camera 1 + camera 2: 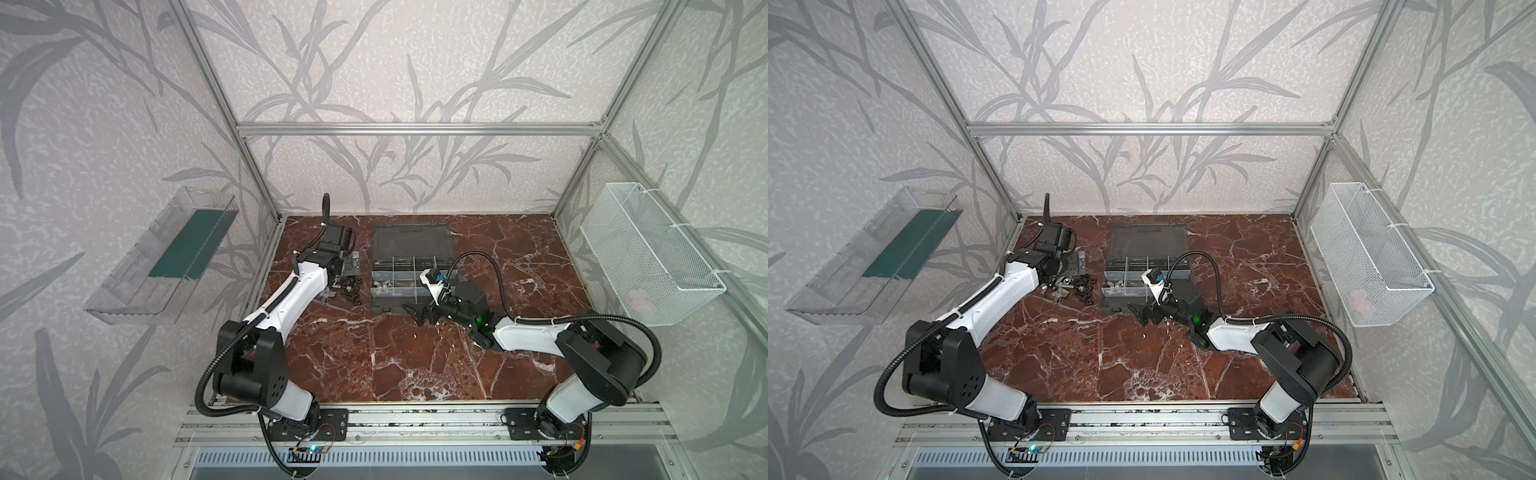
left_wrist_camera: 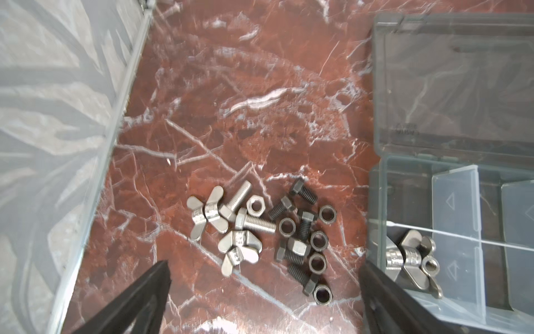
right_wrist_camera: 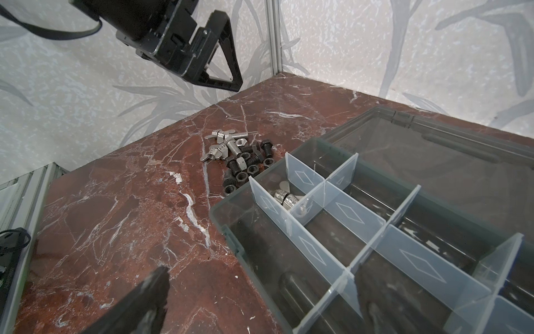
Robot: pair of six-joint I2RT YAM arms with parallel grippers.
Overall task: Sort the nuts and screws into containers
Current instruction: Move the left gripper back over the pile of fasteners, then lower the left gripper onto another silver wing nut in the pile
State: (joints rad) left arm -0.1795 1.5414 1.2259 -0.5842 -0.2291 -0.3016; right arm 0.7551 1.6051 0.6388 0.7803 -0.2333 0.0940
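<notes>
our left pincer [image 2: 264,264] hangs wide open and empty over the heap of screws [image 2: 254,224] and nuts [image 2: 318,240], which lies on the desk [image 2: 260,101] just beside the case [image 2: 378,202]. the right pincer [image 1: 417,315], also spread and empty, sits at the case's near edge, well apart, so the left is nearer. the top silver screw lies flat, its axis running from finger to finger; we judge a wrist turn is needed.

Tabletop [image 1: 374,353] red-brown marble, white veins. Walls [image 1: 374,83] pale grey, darker grey leaf print. Screws [image 2: 254,224] black or shiny silver; nuts [image 2: 310,263] same mix; wing nuts [image 2: 208,214] silver. Case [image 3: 219,214] dark grey, dividers [image 3: 351,214] translucent with diamond outlines. Basket [image 1: 648,257] white mesh. Arms [image 1: 291,299] white and black.
</notes>
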